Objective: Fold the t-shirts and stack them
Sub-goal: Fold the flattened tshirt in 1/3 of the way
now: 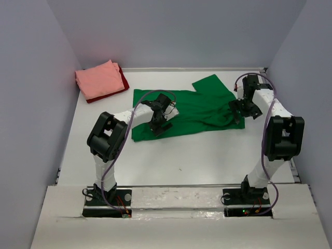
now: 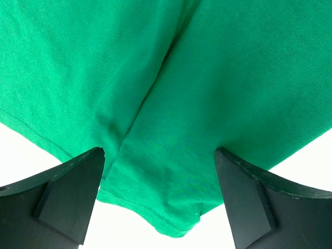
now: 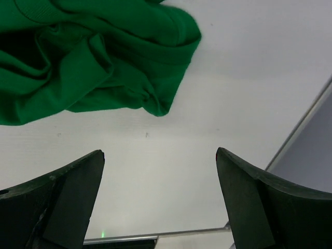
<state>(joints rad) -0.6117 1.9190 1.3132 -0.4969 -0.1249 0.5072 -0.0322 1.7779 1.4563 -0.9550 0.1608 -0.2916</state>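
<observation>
The green tee (image 1: 192,111) lies spread in the middle of the white surface (image 1: 207,155), with its long side running left to right and one sleeve pointing to the far side. It is not flat everywhere: the right end is bunched in folds, and a crease runs through the cloth under the left arm.

The left tool (image 1: 158,127) stands over the near left part of the tee, close to the hem, with the jaws wide. In the left wrist view the cloth lies between the two fingers (image 2: 72,192) and nothing is pinched.

The right tool (image 1: 239,109) is at the right end of the tee, also wide and holding nothing. In its wrist view only bare surface is between the fingers, and the bunched edge is just beyond them.

The pink tee (image 1: 98,79) lies folded in the far left corner, on top of the folded dark red tee (image 1: 124,82), which shows at its right and near edges.
</observation>
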